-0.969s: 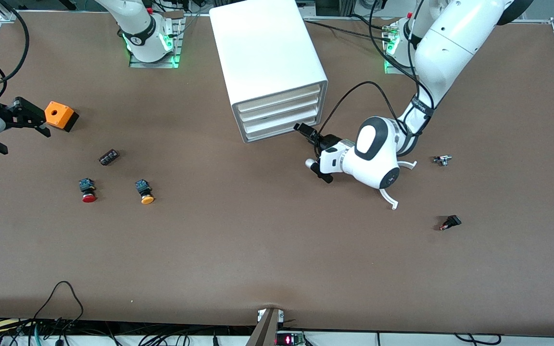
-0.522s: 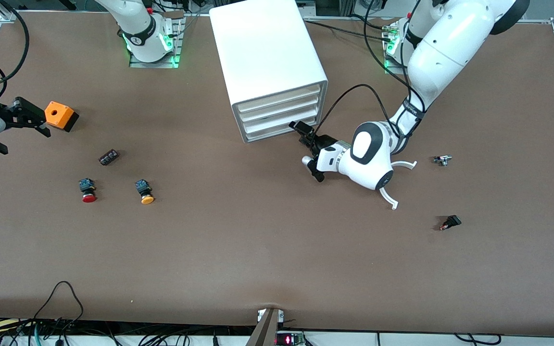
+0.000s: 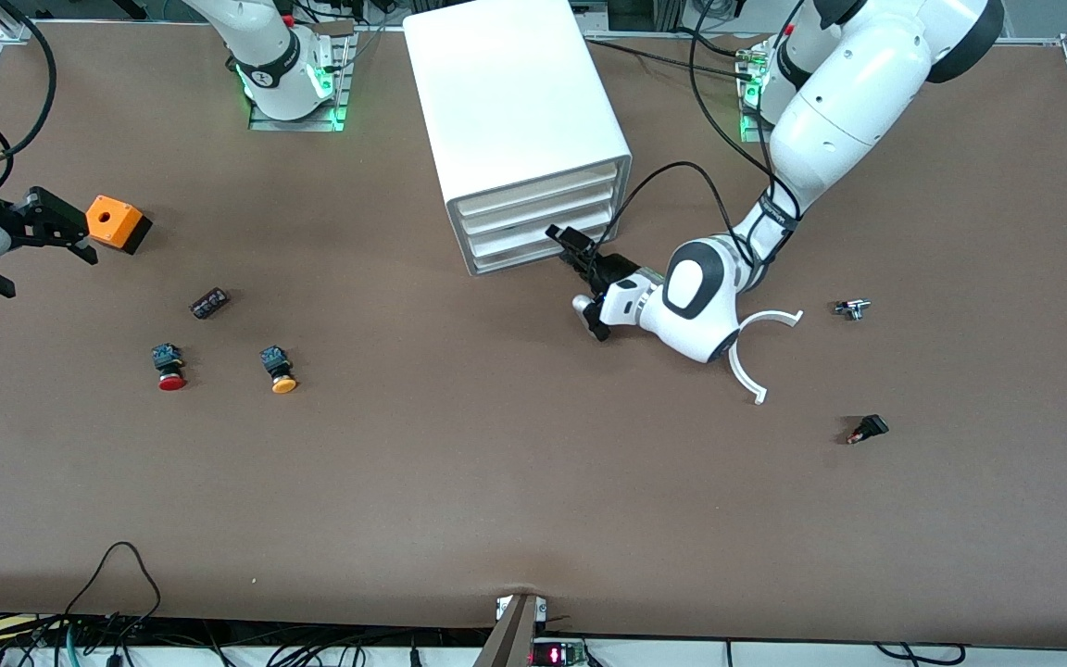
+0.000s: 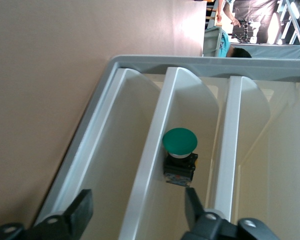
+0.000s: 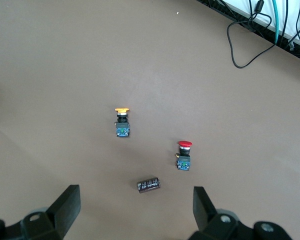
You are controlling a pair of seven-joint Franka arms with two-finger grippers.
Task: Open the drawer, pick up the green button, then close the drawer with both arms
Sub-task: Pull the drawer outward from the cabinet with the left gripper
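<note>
risk check | left gripper [image 3: 559, 237] at the cabinet's [image 3: 506, 93] 5 o'clock corner, fingers spread over the lip of the drawer [image 3: 520, 233] — nothing pinched yet | button [image 4: 180, 150] lies inside that shut drawer | right gripper [image 3: 43, 227] waits, spread, at the table's [image 3: 496, 463] 9 o'clock by the orange box [image 3: 117, 222] | we worry the pinch catches the bottom drawer [image 4: 115, 150] instead, or the unbraced cabinet slides with the pull

You're looking at a brown counter [image 3: 496, 482] with a white cabinet [image 3: 510, 111] on it. The drawer [image 4: 190, 125] is white inside, and the button [image 4: 180, 156] in it has a green cap on a black-and-blue body. Your arms are glossy white with black pincers. Elsewhere sit an orange box [image 3: 117, 223], a red-capped button [image 3: 169, 365] and an orange-capped button [image 3: 279, 368].
</note>
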